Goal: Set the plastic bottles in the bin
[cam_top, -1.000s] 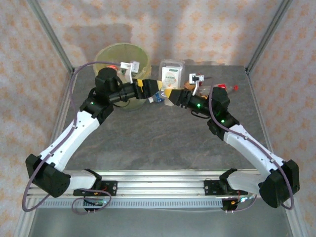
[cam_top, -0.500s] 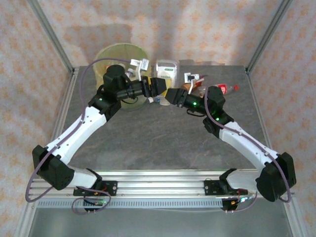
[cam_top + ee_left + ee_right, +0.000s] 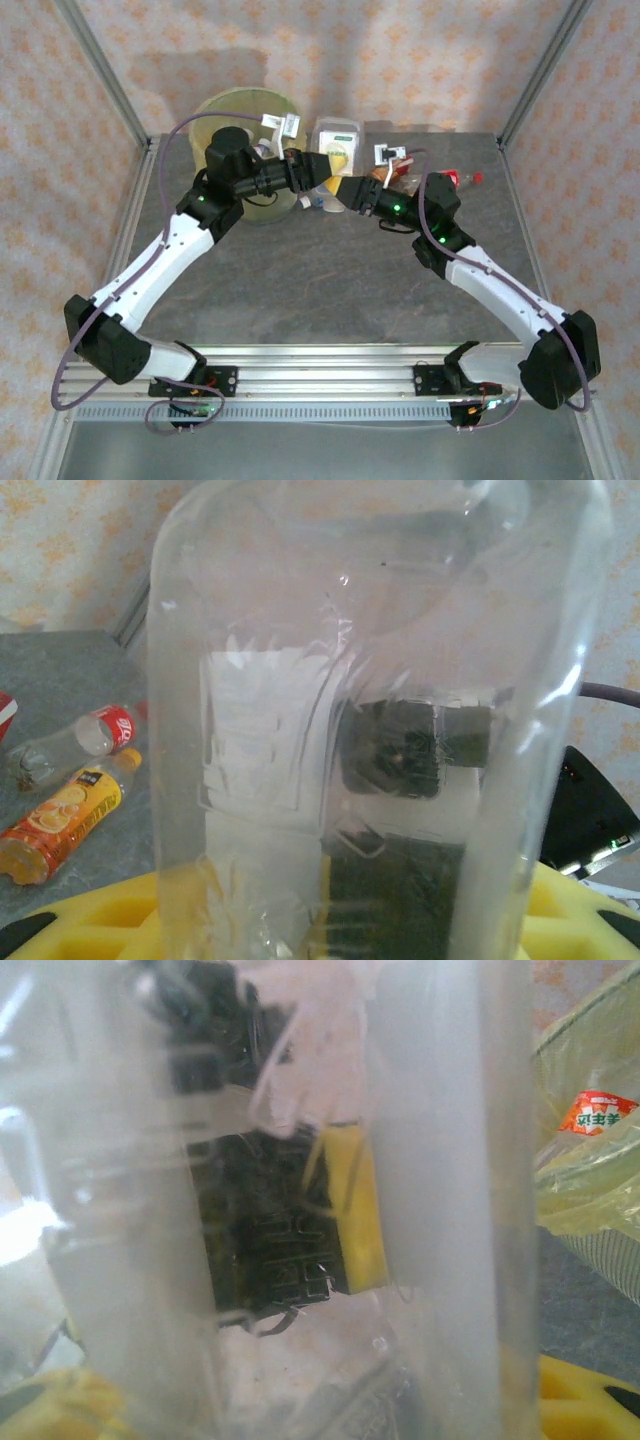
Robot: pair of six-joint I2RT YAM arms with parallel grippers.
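1 clear bottle is held between both arms, just beside the bin. Right jaws clamp it; left jaws straddle it, grip we cannot tell. We advise confirming the left hold before the right lets go.

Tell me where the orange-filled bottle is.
In the left wrist view the orange-filled bottle lies on the table at lower left, beside a red-labelled clear bottle.
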